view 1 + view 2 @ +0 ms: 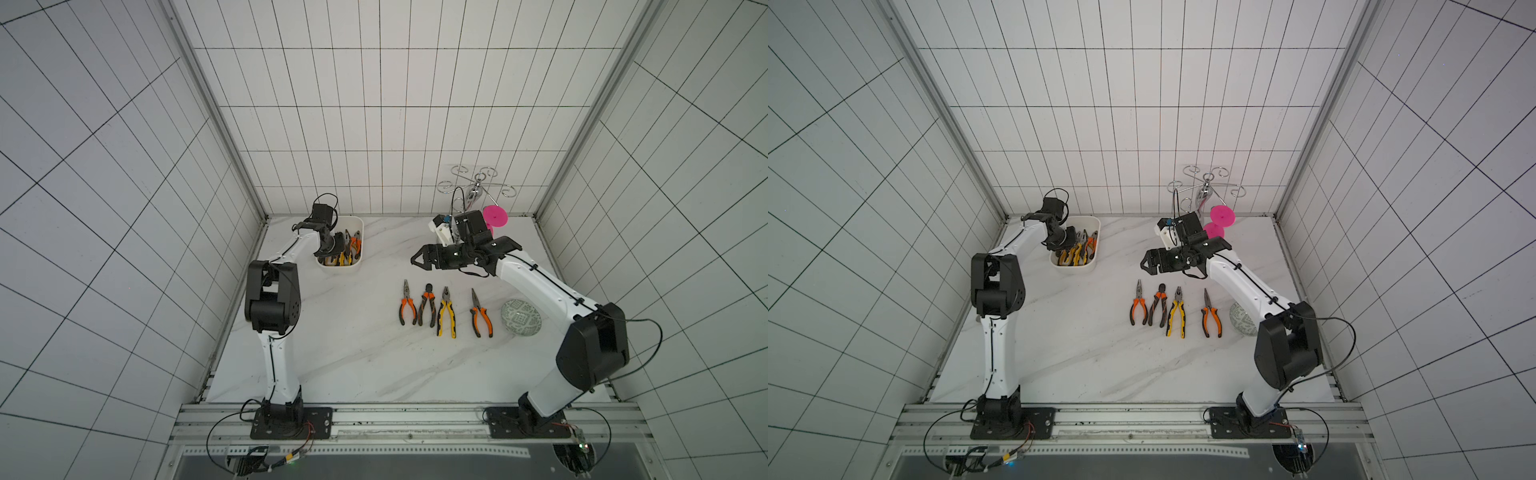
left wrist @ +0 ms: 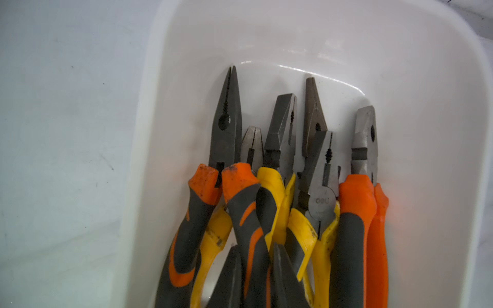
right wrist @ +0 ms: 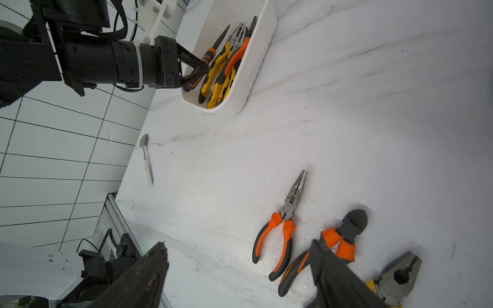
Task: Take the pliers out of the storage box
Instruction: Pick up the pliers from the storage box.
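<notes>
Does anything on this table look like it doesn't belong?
Yes: a small spoon lies alone on the table, apart from the storage box. It looks odd because the other tools are all pliers.

White tiled walls (image 1: 374, 104), dark grout, three sides; white marble-pattern tabletop (image 1: 353, 353); aluminium rail (image 1: 415, 411) along front edge.

Robot lab cell: grid-lined walls (image 1: 374, 104), aluminium rail (image 1: 415, 419), marble-look tabletop (image 1: 353, 353)

My left gripper (image 1: 1064, 246) is inside the storage box (image 1: 1077, 269) among pliers (image 1: 1079, 252); 4 other pliers (image 1: 1176, 311) lie in a row near my right gripper (image 1: 1145, 264).
</notes>
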Controlling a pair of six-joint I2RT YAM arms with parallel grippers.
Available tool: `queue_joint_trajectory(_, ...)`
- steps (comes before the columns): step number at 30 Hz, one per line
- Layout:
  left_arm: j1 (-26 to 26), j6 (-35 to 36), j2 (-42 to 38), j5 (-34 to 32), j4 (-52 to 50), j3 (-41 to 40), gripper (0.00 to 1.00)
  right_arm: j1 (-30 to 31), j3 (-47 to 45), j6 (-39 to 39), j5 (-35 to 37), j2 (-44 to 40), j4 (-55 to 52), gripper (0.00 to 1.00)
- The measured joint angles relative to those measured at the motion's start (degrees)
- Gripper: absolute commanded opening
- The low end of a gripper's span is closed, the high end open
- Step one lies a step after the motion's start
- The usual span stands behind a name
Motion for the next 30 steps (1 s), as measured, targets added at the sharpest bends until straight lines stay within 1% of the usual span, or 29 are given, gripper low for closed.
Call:
queue_joint_trajectory(4,0.2,0.0,-0.7,0.5,1.2,-1.4,0.0,0.0,0.0,0.2,-0.5,0.0,-0.4,0.87)
queue_joint_trajectory(9,0.1,0.7,-5.4,0.7,5.7,-8.9,0.0,0.0,0.0,2.6,-2.5,-0.1,0.4,0.86)
queue_joint_trajectory(16,-1.7,2.9,-16.6,1.8,9.2,-20.7,0.0,0.0,-0.1,8.1,-4.9,-1.0,5.0,0.85)
queue_joint_trajectory(24,-4.3,6.3,-32.9,2.8,17.2,-35.0,0.0,0.0,-0.1,17.1,-6.7,-2.1,13.0,0.83)
queue_joint_trajectory(30,-9.3,7.2,-42.8,2.7,21.5,-44.2,0.0,0.3,-0.1,23.7,-7.6,-2.1,19.3,0.82)
